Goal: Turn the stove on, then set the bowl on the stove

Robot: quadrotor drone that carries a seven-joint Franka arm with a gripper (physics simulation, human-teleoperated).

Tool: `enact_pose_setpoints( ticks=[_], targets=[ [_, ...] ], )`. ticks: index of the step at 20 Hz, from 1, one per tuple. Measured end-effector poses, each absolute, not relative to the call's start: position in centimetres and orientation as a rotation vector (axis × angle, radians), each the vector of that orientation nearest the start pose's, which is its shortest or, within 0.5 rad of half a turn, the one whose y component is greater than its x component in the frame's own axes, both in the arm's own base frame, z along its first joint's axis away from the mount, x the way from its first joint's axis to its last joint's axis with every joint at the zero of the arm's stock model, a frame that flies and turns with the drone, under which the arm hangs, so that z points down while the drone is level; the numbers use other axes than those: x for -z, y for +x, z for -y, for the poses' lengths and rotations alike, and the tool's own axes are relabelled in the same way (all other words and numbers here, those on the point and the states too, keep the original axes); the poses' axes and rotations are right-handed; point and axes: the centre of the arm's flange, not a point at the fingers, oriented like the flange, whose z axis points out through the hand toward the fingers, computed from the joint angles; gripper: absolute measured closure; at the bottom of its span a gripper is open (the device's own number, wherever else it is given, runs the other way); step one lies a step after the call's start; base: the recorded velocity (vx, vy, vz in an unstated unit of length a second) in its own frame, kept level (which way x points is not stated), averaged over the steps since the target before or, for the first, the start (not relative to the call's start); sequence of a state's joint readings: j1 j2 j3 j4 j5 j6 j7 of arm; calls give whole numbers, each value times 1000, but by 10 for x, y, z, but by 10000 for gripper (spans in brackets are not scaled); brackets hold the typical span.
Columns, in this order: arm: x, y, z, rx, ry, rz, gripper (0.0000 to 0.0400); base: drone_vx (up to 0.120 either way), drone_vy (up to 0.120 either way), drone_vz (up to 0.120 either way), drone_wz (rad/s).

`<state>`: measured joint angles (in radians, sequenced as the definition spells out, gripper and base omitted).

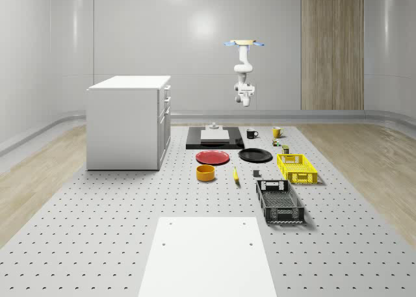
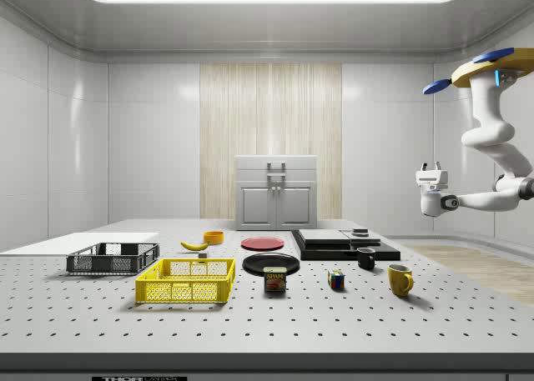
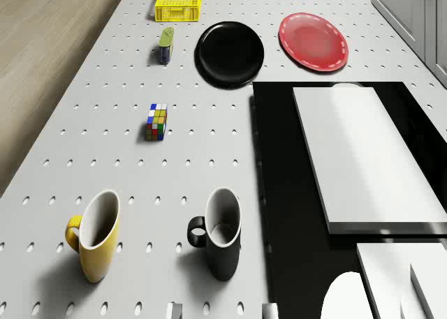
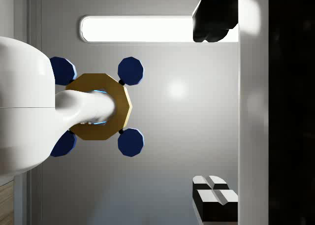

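Observation:
The stove is a black slab [image 1: 195,143] with a pale block [image 1: 214,135] on it, at the table's far middle; in the drone view its slab [image 3: 279,214] and block [image 3: 363,158] lie just below the drone. An orange bowl [image 1: 206,172] stands on the table nearer the camera, in front of a red plate. The drone [image 1: 245,44] hovers high above the far end of the table, beyond the stove. My gripper [image 1: 246,97] hangs in the air on the bent arm and points upward [image 2: 430,167]. In the wrist view its fingers [image 4: 215,198] stand wide apart, open and holding nothing, with the drone [image 4: 98,107] behind them.
A white cabinet [image 1: 127,121] stands at the whole-scene view's left of the stove. Red plate [image 1: 213,157], black plate [image 1: 255,155], black mug [image 3: 218,242], yellow mug [image 3: 96,243], Rubik's cube [image 3: 157,121], yellow basket [image 1: 296,167], black basket [image 1: 279,201] and banana [image 1: 236,175] lie around.

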<state>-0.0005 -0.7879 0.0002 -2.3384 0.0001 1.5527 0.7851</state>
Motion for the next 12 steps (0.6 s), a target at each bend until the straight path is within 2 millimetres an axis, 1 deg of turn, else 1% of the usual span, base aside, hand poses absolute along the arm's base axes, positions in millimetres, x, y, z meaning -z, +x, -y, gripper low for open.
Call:
enact_pose_setpoints(
  ticks=[6, 9, 12],
  targets=[
    [-641, 301, 0, 10, -2900, -1201, 0, 0, 0, 0, 0],
    [-659, 302, 0, 13, -2899, -1201, 0, 0, -107, 0, 0],
    [-673, 303, 0, 17, -2898, -1201, 0, 13, -120, 0, 0]
  ],
)
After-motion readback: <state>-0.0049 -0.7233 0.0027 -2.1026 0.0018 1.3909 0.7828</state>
